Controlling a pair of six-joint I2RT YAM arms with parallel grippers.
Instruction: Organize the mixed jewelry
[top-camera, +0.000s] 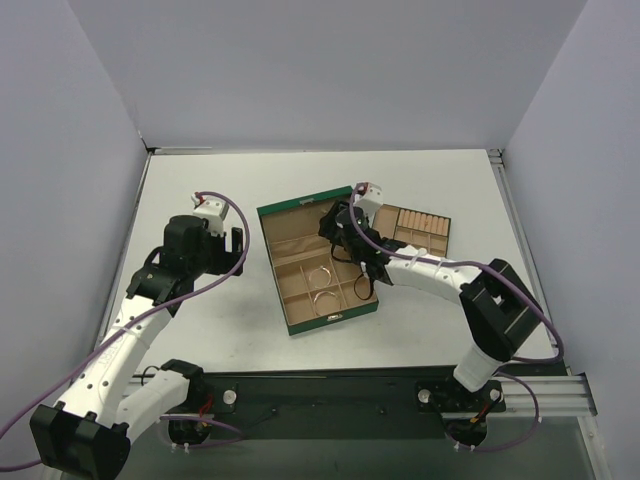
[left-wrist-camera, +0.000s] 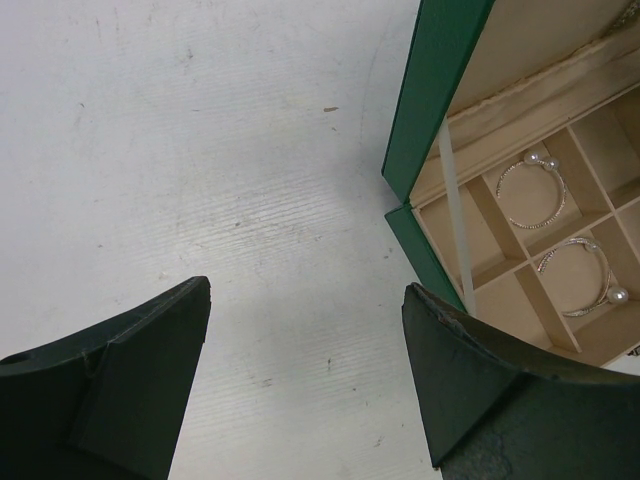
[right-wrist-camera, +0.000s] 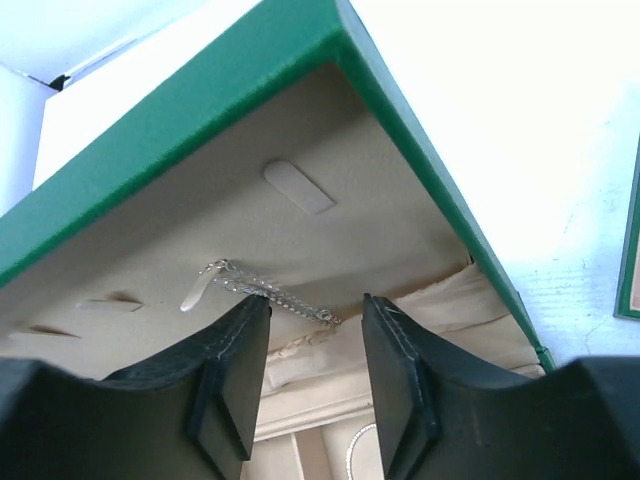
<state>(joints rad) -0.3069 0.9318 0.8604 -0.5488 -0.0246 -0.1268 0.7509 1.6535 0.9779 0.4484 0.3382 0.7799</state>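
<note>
One risk: chain (right-wrist-camera: 270, 290) hangs on the lid (right-wrist-camera: 300, 130) just past the tips of the right gripper (right-wrist-camera: 315, 305) — fingers half apart, holding nothing — and its end beside one tip could snag, pulling it loose; left gripper (left-wrist-camera: 308, 290) wide, empty.

Two wire bangles (left-wrist-camera: 536, 158), one fine chain (right-wrist-camera: 280, 295), one green box (top-camera: 330, 322), one small ring tray (top-camera: 412, 236).

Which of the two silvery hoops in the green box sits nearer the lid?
The hoop whose pearl ends nearly touch, next to the lid; the other hoop, ends apart, lies one compartment further.
</note>
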